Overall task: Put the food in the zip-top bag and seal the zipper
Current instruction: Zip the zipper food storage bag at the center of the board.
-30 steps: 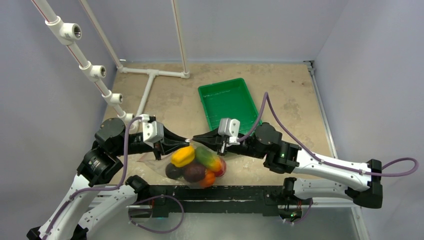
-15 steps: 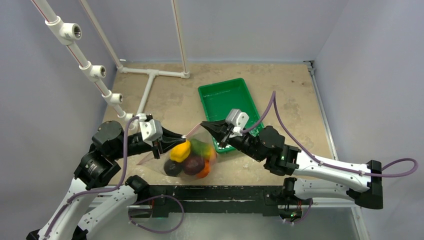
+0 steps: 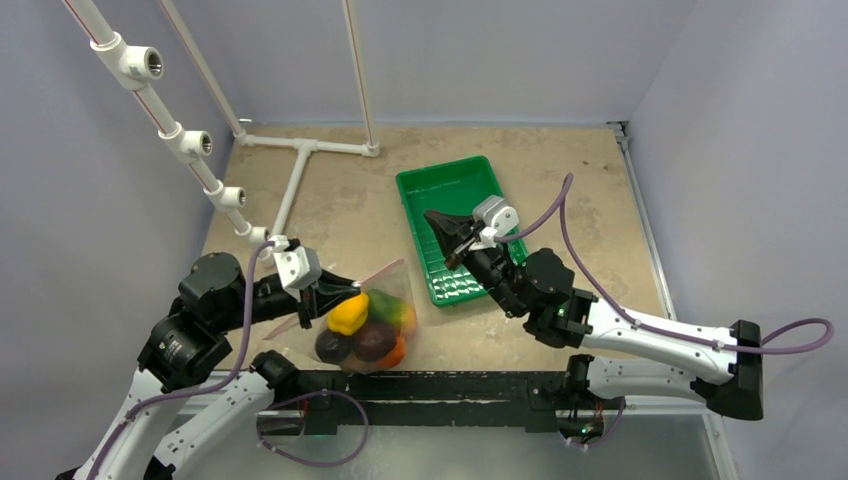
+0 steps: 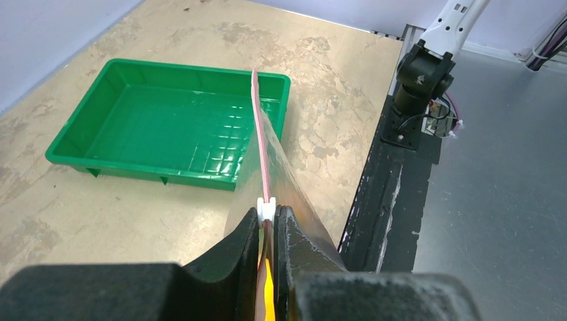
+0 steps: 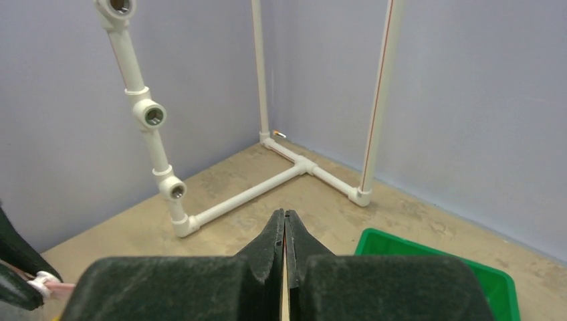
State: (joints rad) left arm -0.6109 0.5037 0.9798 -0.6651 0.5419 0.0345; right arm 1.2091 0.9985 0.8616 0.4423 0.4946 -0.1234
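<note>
Zip-top bag (image 3: 405, 288) job looks close to done.

- Table (image 3: 600, 200): no loose food shows on it.
- Green tray (image 3: 452, 190), mid-table: no food in the bare part. The right arm covers some of it.
- Bag: sits at 7 o'clock from the tray, by the table's 6 o'clock edge, belly sagging under the load. Can't tell if its bottom touches the table.
- Left gripper (image 4: 267, 217): partway along the bag's mouth edge. Fingers are pressed together on the mouth edge and hold it up.
- Right gripper (image 3: 432, 216): above the tray, at 1 o'clock from the bag and well apart from it. Fingers are pressed together on nothing.
- Food, all inside the bag: yellow pepper (image 3: 348, 313), green-orange pepper (image 3: 393, 308), purple eggplant (image 3: 374, 340), dark round piece (image 3: 332, 346), orange (image 3: 396, 352). Any other pieces are hidden behind these.
- Zipper (image 4: 259, 134): the pink strip reads as one flat line from the left fingertips out to the free corner at 2 o'clock, with no gap visible. I judge it sealed along that run.
- White slider (image 4: 266, 208): touching the left fingertips, so the bit between the fingers can't be checked.

Remaining, as I read it: draw the slider along the rest of the mouth, left of the fingers, set the bag down, release.
</note>
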